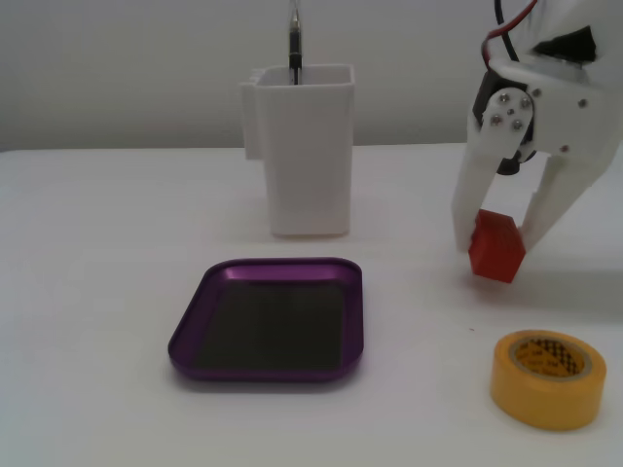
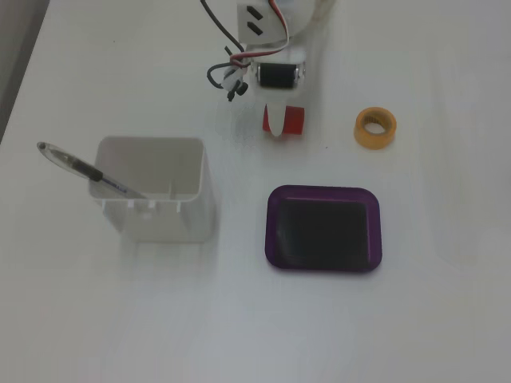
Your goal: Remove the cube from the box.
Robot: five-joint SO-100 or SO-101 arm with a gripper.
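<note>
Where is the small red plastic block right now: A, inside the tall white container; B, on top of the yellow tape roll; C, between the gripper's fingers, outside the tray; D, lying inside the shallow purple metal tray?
C: the small red plastic block sits between the gripper fingers, and the shallow purple metal tray is empty.

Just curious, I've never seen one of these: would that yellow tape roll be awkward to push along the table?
Probably not. The yellow tape roll lies flat on its side, so it should slide rather than roll. It looks light and rigid, and its hollow centre might let fingers hook it.
</note>
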